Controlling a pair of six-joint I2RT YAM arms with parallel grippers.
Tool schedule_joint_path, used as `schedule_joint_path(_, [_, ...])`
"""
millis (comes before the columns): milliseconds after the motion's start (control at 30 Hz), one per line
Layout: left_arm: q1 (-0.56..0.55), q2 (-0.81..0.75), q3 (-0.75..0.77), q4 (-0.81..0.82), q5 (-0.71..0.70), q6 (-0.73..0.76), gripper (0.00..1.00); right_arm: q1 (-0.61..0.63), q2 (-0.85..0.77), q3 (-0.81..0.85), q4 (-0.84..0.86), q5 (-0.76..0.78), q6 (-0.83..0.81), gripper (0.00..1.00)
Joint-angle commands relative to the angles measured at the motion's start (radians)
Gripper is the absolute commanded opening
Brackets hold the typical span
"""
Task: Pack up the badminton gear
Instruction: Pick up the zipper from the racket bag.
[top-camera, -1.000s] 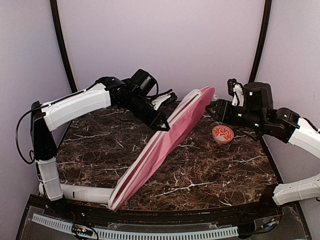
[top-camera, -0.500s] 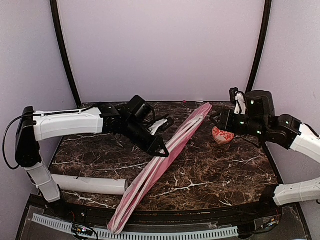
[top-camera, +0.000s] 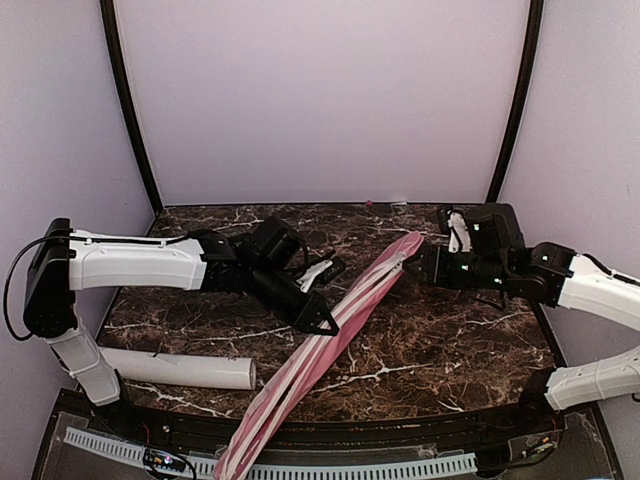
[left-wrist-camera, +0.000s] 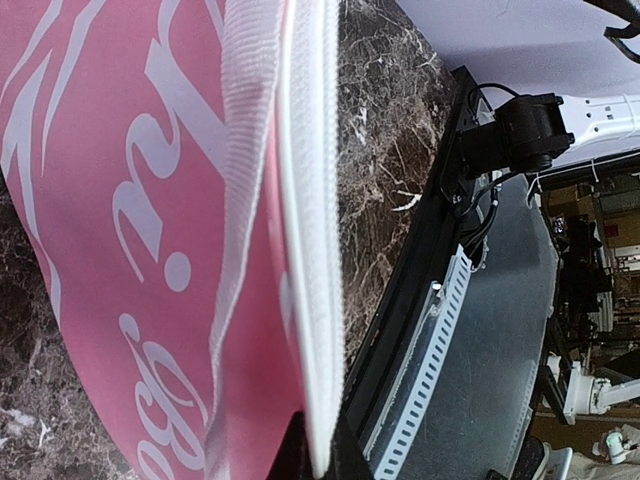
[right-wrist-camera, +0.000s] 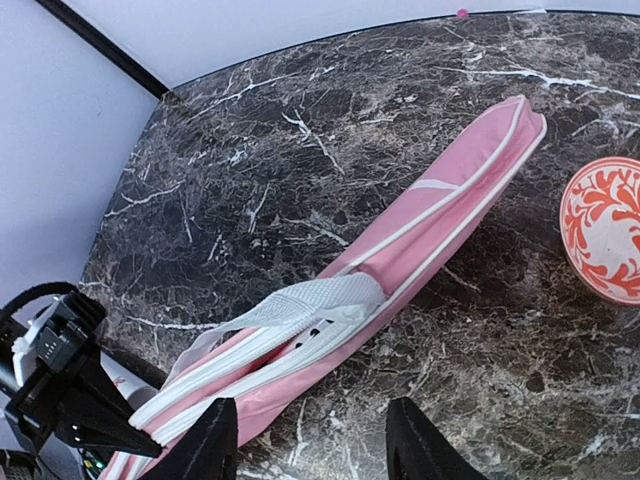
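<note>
The long pink racket bag lies slantwise across the marble table, its narrow end hanging past the front edge. My left gripper is shut on the bag's white zipper edge near its middle; in the left wrist view the left gripper pinches that edge. My right gripper hovers open by the bag's far end. In the right wrist view the right gripper has nothing between its fingers, and the bag with its white strap lies just ahead. A white tube lies at the front left.
A round dish with a red and white pattern sits on the table right of the bag's far end; my right arm hides it in the top view. The table's front edge and a slotted white rail run below the bag's hanging end.
My left gripper has come nearer and lower with the bag, whose narrow end swung out over the front edge. My right gripper came down by the bag's far end, covering the dish.
</note>
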Motion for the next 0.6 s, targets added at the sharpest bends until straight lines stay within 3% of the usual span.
schedule_joint_path(0, [-0.005, -0.057, -0.017, 0.049, 0.034, -0.017, 0.0, -0.002, 0.029, 0.038, 0.039, -0.002, -0.086, 0.52])
schedule_joint_path(233, [-0.01, -0.065, -0.023, 0.051, 0.042, -0.024, 0.0, 0.0, 0.094, 0.123, -0.041, 0.085, -0.2, 0.6])
schedule_joint_path(467, [-0.012, -0.067, -0.026, 0.046, 0.044, -0.025, 0.0, 0.001, 0.167, 0.213, -0.113, 0.065, -0.332, 0.49])
schedule_joint_path(567, [-0.012, -0.068, -0.029, 0.047, 0.042, -0.024, 0.0, 0.002, 0.174, 0.222, -0.127, 0.034, -0.382, 0.54])
